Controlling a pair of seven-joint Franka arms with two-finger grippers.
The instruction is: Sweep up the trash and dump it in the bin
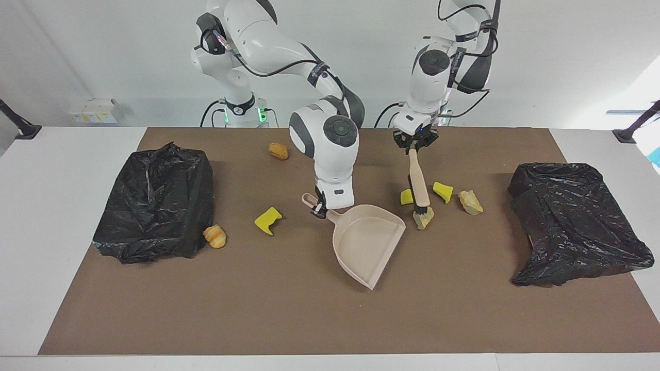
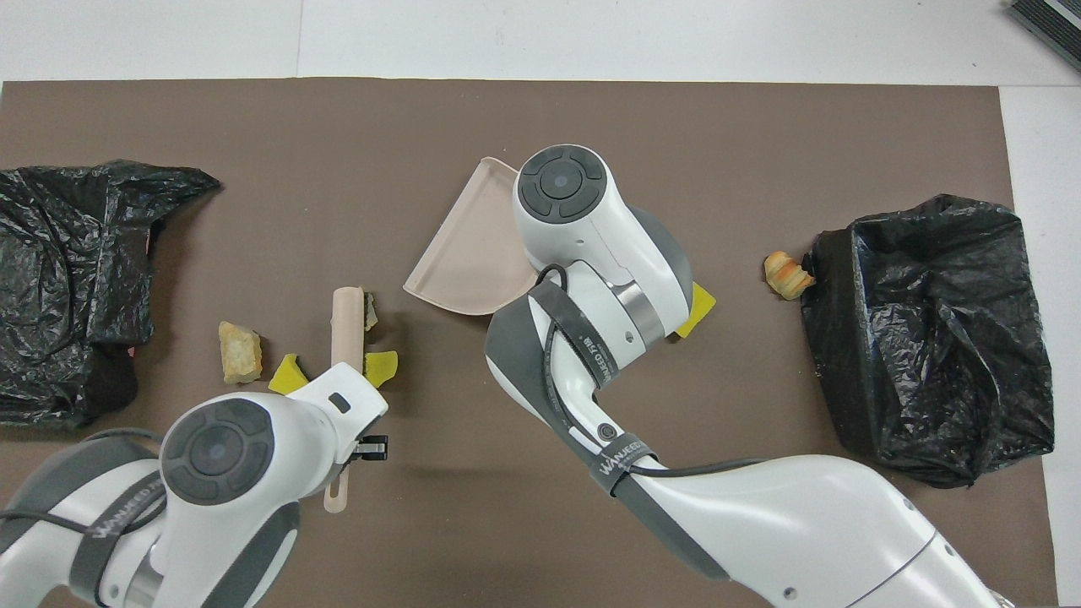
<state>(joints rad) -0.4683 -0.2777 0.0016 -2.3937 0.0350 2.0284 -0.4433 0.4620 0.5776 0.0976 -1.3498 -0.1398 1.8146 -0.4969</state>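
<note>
Brown mat (image 1: 289, 309) covers your white desk (image 1: 46, 216), a black-bagged bin (image 1: 154, 206) at each end. Your right end effector (image 1: 320, 208) is clamped on the beige plastic dustpan's (image 1: 368, 247) handle, pan held up above mid-mat. Your left end effector (image 1: 414, 144) is clamped on the tan-handled brush (image 1: 418, 183), bristles held above a tan lump (image 1: 424, 220). Remaining yellow sponge chunks and bread lumps (image 1: 268, 220) lie scattered on the mat; one (image 1: 215, 236) touches the bin at the right arm's end.

Bright, even light from above fills both views. Short soft shadows lie on the matte brown mat (image 1: 309, 309); faint sheen shows on the crinkled black plastic bags (image 1: 157, 201). Focus is sharp throughout.
</note>
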